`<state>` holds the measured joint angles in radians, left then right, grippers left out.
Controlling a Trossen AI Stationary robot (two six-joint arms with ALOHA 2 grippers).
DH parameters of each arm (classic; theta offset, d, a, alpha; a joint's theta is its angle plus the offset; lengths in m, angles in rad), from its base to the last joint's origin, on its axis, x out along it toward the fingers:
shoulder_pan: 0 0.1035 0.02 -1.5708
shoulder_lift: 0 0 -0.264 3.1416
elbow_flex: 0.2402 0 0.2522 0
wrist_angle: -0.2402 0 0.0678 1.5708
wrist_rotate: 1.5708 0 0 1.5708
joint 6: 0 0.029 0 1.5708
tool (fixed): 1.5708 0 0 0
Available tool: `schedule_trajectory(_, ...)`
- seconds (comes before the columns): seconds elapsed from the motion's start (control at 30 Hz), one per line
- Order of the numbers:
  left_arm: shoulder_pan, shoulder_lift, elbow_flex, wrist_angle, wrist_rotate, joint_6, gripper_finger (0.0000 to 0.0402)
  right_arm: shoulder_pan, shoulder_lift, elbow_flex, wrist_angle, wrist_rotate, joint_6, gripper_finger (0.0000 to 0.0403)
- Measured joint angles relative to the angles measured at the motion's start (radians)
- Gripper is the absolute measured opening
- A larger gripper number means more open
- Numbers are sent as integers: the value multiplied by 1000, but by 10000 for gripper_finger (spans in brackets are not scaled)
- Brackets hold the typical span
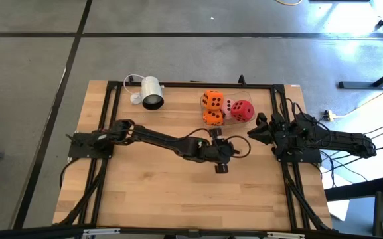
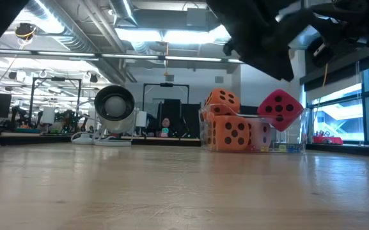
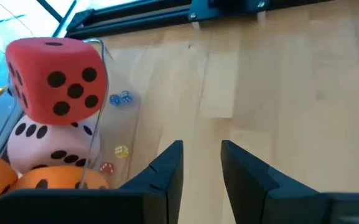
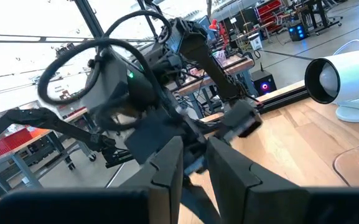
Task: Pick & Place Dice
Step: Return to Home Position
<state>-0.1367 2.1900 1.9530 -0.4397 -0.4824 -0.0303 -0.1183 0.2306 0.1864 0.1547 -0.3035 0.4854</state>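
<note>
The left gripper (image 3: 202, 149) hovers with fingers (image 3: 167, 171) slightly parted and empty just beside the transparent bin (image 3: 126, 124), which holds two orange dice (image 1: 212, 99), one red die (image 3: 55, 78), one pale pink die (image 3: 45, 146) and four tiny dice (image 3: 122, 98), while the right gripper (image 1: 257, 131), narrowly parted and empty, waits at the tabletop (image 1: 178, 192) edge.
</note>
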Motion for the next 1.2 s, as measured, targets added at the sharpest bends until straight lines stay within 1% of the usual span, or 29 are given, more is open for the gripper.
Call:
schedule_trajectory(0.07, -3, -29, -50, 49, 5, 0, 102, 0, 0, 0, 0, 0, 0, 74)
schedule_trajectory(0.17, -4, -104, -192, 165, 16, -2, 102, 0, 0, 0, 0, 0, 0, 74)
schedule_trajectory(0.37, 1, -335, -632, 516, 46, -2, 102, 0, 0, 0, -2, 0, 0, 74)
schedule_trajectory(0.47, 10, -467, -834, 611, 123, -2, 102, 0, 0, 0, -3, 0, 0, 74)
schedule_trajectory(0.57, 21, -616, -1003, 654, 223, -2, 102, 0, 0, 0, -3, 0, 0, 74)
schedule_trajectory(0.67, 29, -772, -1138, 660, 274, -1, 102, 0, 0, 0, -3, 0, 0, 74)
schedule_trajectory(0.8, 29, -997, -1295, 661, 272, 6, 102, 0, 0, 0, -3, 0, 0, 74)
schedule_trajectory(0.97, 29, -1269, -1462, 660, 272, 62, 102, 0, 0, 0, -3, 0, 0, 74)
schedule_trajectory(1.1, 30, -1470, -1565, 653, 271, 113, 102, 0, 0, 0, -3, 0, 0, 75)
schedule_trajectory(1.2, 30, -1594, -1627, 650, 273, 146, 102, 0, 0, 0, -3, 0, 0, 75)
